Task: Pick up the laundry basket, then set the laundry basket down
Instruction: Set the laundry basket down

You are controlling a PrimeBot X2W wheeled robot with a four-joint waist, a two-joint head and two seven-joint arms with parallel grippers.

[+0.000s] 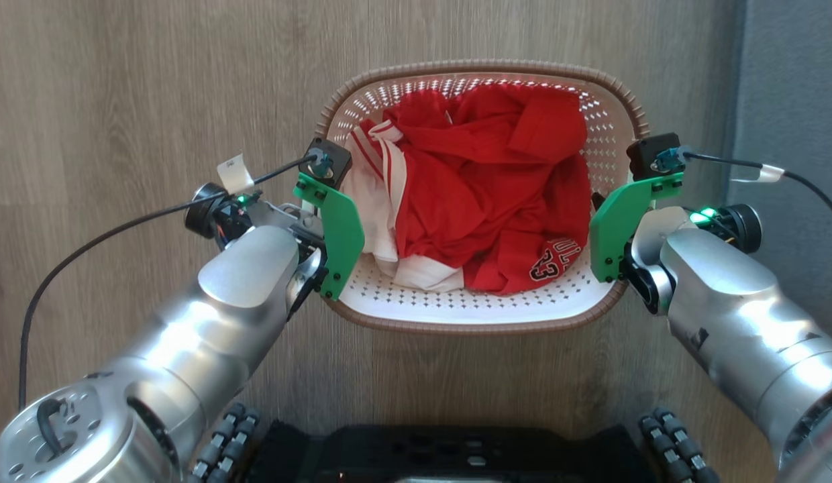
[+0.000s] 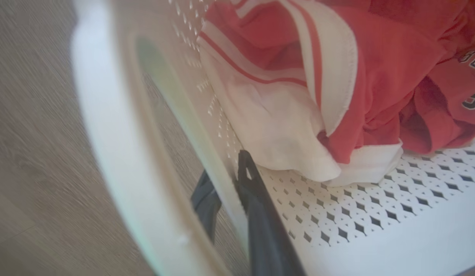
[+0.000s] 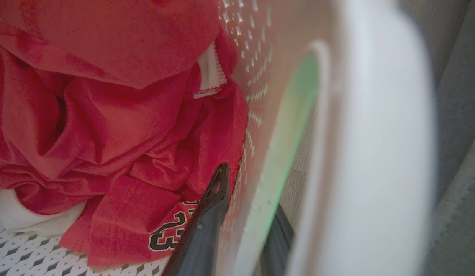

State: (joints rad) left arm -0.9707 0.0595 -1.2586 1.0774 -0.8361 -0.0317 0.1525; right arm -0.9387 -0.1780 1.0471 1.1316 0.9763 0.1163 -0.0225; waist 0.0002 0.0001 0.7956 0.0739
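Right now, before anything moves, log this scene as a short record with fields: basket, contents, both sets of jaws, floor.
basket: laundry basket, cream with a brown rim, upright
contents: red and white clothes, crumpled, inside the basket
left jaws: closed on the basket's left wall, one finger inside, one outside
right jaws: closed on the basket's right wall, one finger inside, one outside
surface: wooden floor
lifted or resting: cannot tell
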